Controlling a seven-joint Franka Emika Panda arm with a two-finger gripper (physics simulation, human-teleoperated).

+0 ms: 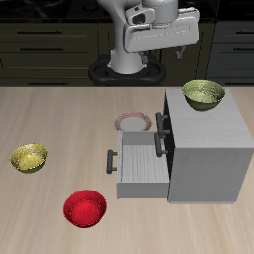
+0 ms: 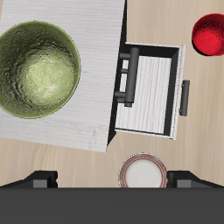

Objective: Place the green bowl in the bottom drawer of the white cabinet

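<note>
The green bowl point(image 1: 203, 94) stands upright on the flat top of the white cabinet point(image 1: 213, 149), near its back edge. It also shows in the wrist view point(image 2: 37, 68) on the cabinet top point(image 2: 92, 114). The bottom drawer point(image 1: 139, 164) is pulled out towards the table's middle, and its light grey tray point(image 2: 153, 87) holds nothing. Its dark bar handle point(image 1: 111, 162) faces away from the cabinet. My gripper point(image 1: 167, 58) hangs high above the table behind the cabinet, open and empty. Its two fingertips point(image 2: 39, 181) stand wide apart in the wrist view.
A small pink-rimmed white plate point(image 1: 132, 121) lies beside the cabinet, behind the open drawer; it also shows in the wrist view point(image 2: 143, 172). A red bowl point(image 1: 84, 208) sits near the table's front edge. A brighter yellow bowl point(image 1: 29, 157) sits far from the cabinet.
</note>
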